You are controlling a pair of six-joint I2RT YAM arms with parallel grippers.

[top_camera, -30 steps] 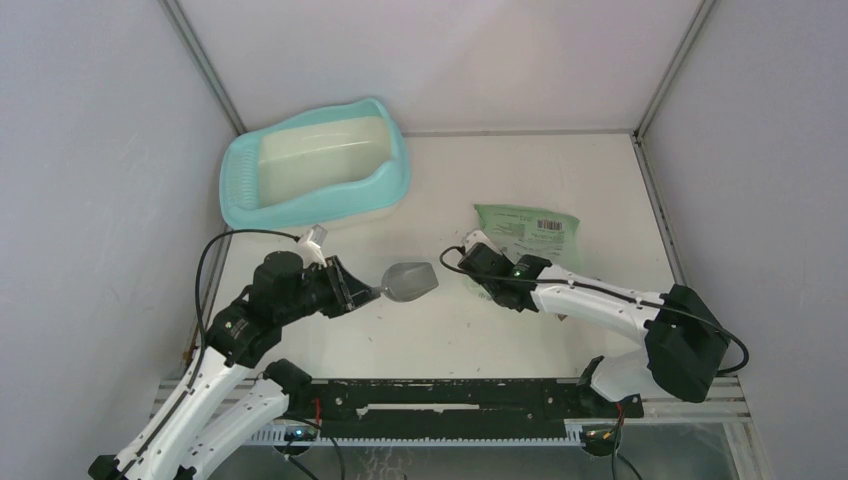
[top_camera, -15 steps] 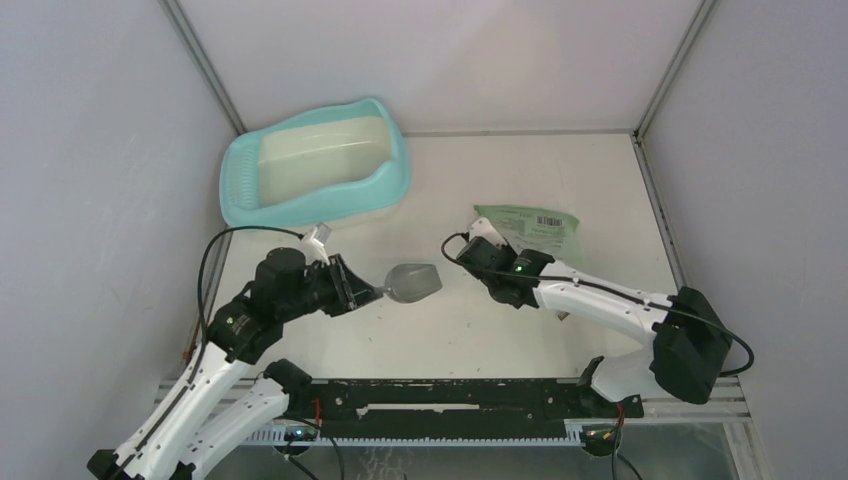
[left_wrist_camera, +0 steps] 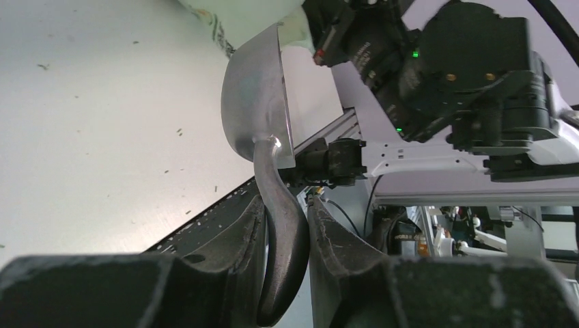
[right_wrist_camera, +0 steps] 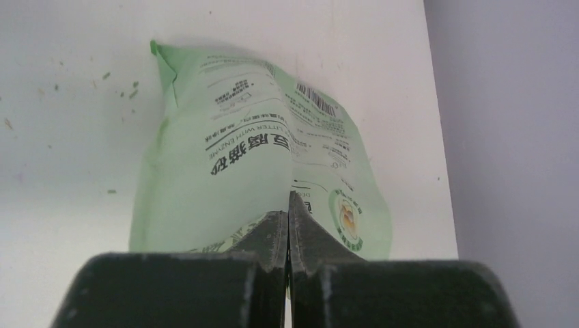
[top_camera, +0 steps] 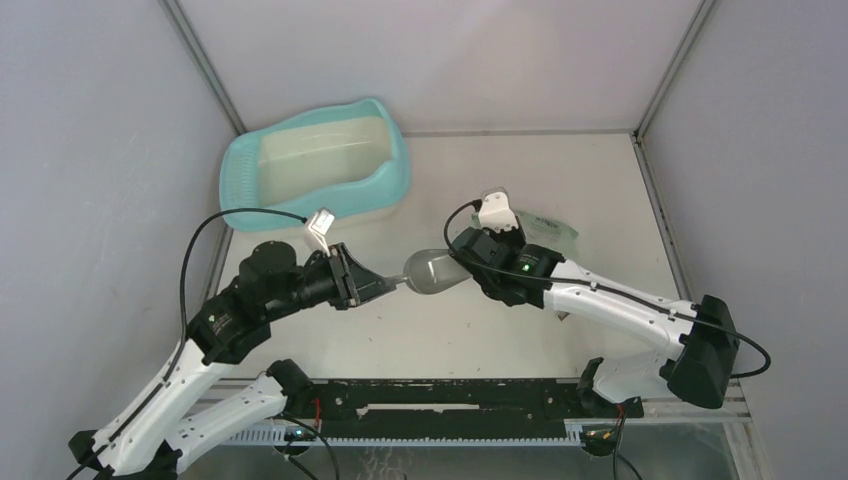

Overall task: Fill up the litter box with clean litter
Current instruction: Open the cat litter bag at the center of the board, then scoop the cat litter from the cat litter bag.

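Grey walls (top_camera: pixel 450 60) are closing in a white table (top_camera: pixel 450 340) on three sides. Left gripper (left_wrist_camera: pixel 283 225) is clamping the dark handle of the scoop (left_wrist_camera: pixel 256 89), its jaws only partly apart with the handle filling the gap between them. It is holding the scoop above the table, level with the middle of the top view, with the metal bowl (top_camera: pixel 432 271) pointing toward the right arm. The bowl is hanging just beside the right wrist; whether anything is lying in it, I cannot tell.

Right gripper (right_wrist_camera: pixel 289 205) is pinching fully closed, fingertips pressed together on a fold of the green bag (right_wrist_camera: pixel 225 171). The film is rising to the tips from the table, and the printed face and barcode are showing beyond them. From above, most of the bag (top_camera: pixel 552 227) is sitting hidden behind this gripper, right of centre.

Stray bits of litter (right_wrist_camera: pixel 134 85) are lying loose on the table left of the bag. The litter box (top_camera: pixel 232 190) is sitting in the far left corner, well apart from both grippers, its pale inside facing up.
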